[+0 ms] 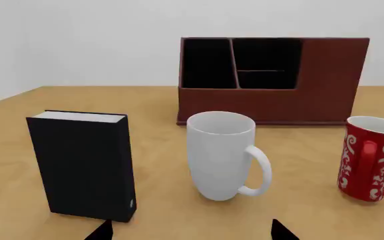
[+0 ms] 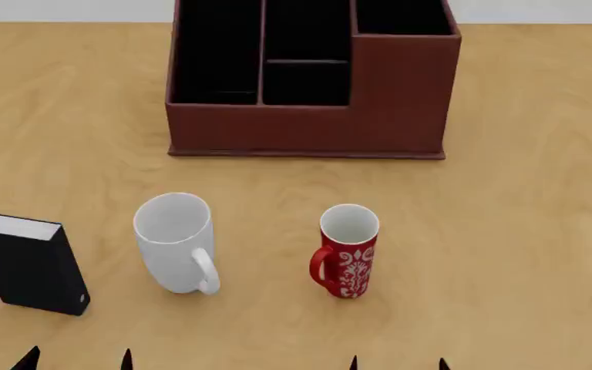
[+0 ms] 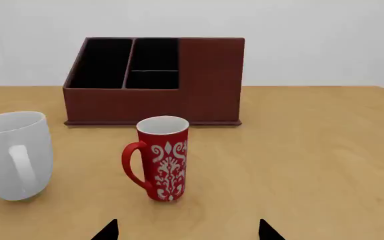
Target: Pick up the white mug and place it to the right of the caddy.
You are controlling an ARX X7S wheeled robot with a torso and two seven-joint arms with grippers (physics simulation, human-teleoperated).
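The white mug [image 2: 176,240] stands upright on the wooden table, its handle toward the near right; it also shows in the left wrist view [image 1: 222,154] and the right wrist view [image 3: 12,154]. The reddish-brown caddy [image 2: 399,92] stands behind it at the far middle, also seen in the left wrist view [image 1: 325,80] and the right wrist view [image 3: 209,80]. My left gripper [image 2: 78,361] is open and empty, short of the white mug and a little left of it. My right gripper [image 2: 398,364] is open and empty, short of the red mug. Only the fingertips show.
A slim red mug with white pattern [image 2: 348,250] stands right of the white mug. A black book-like box [image 2: 28,264] stands upright at the near left. Bare wooden table [image 2: 533,193] lies right of the caddy.
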